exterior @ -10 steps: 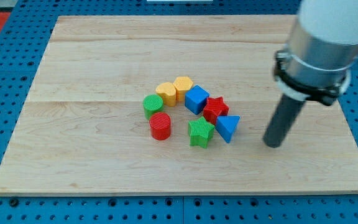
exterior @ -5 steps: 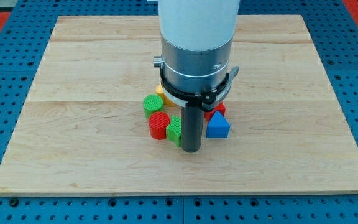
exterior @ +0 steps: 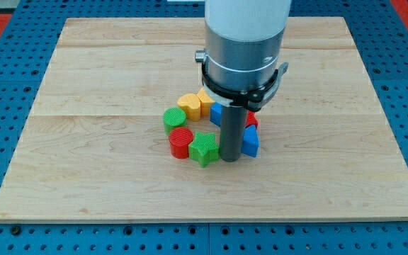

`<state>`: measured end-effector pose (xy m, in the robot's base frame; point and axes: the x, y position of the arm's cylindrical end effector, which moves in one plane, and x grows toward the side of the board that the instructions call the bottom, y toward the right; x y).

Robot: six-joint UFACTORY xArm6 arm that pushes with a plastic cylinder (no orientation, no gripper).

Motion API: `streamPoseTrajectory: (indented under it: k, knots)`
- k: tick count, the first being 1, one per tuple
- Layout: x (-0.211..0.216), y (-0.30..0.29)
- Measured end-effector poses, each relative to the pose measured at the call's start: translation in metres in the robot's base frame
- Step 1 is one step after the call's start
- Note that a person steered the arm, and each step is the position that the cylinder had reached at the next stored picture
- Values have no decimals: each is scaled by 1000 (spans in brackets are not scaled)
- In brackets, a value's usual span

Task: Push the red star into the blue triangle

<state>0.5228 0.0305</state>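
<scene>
My tip rests on the board between the green star on its left and the blue triangle on its right, close to both. The red star shows only as a sliver just above the blue triangle, touching it; the rod and arm hide most of it. The blue cube peeks out behind the rod, above my tip.
A red cylinder sits left of the green star. A green cylinder lies above it. Two yellow blocks sit at the cluster's top. The wooden board is ringed by blue pegboard.
My tip swung from the board's right to the cluster's front, then moved right and up between green star and blue triangle. The green star shifted left; the blue triangle turned and moved slightly.
</scene>
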Motion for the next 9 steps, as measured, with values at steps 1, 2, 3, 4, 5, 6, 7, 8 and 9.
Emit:
streamPoseTrajectory:
  k: [1,2,3,4,5,6,7,8,9]
  knots:
    - [-2,-1]
    - [-5,-4]
    - [-5,-6]
    - [-5,-7]
    - [0,-7]
    - [-20,-20]
    - [-46,-22]
    - [-56,-25]
    - [-85,-34]
